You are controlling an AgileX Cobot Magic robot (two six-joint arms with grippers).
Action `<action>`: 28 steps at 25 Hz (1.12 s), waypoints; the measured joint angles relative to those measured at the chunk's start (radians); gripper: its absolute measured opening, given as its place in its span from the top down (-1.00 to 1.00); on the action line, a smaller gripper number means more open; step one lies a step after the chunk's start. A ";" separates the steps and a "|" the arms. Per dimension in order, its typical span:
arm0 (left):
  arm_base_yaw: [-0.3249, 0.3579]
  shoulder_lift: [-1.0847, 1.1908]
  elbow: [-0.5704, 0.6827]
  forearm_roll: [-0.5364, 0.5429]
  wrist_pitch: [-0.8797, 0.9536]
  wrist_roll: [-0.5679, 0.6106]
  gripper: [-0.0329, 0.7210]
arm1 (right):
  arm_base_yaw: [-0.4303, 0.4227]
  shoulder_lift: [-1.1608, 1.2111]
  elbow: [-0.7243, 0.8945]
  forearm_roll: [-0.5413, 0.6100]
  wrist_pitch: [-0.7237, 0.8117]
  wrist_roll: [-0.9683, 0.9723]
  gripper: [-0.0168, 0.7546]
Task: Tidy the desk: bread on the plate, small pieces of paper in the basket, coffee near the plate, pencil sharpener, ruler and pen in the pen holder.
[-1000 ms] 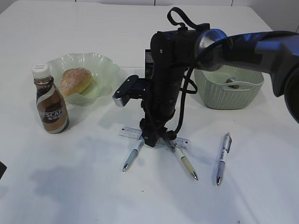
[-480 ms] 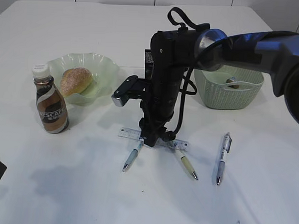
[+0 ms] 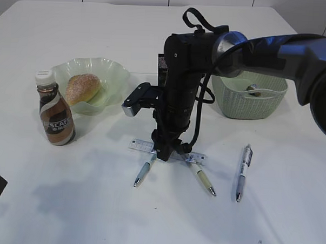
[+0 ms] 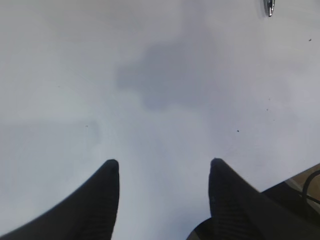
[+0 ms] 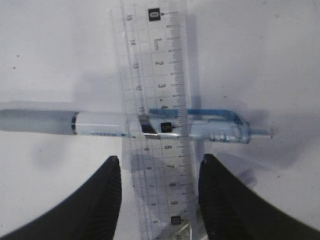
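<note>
The clear ruler lies flat on the desk, across a blue pen. My right gripper points straight down over the ruler's middle, open, one finger on each side of it. From the exterior view, the right gripper covers the middle of the ruler. Pens stick out toward the front, and a third pen lies to the right. The bread sits in the plate, with the coffee beside it. My left gripper hangs open over bare desk.
The green basket stands at the back right with small things inside. A dark boxy thing shows behind the right arm, mostly hidden. I cannot make out the pencil sharpener. A pen tip shows at the top of the left wrist view.
</note>
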 joint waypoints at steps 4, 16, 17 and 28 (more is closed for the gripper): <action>0.000 0.000 0.000 0.000 0.000 0.000 -0.15 | 0.000 0.004 0.000 0.002 0.000 -0.002 -0.08; 0.000 0.000 0.000 0.000 0.000 0.000 -0.15 | 0.000 0.020 0.000 0.006 0.000 -0.002 -0.01; 0.000 0.000 0.000 0.000 0.000 0.000 -0.15 | 0.000 0.020 0.000 0.006 0.000 -0.004 0.04; 0.000 0.000 0.000 0.000 0.000 0.000 -0.15 | 0.000 0.020 0.000 0.013 0.000 -0.004 0.17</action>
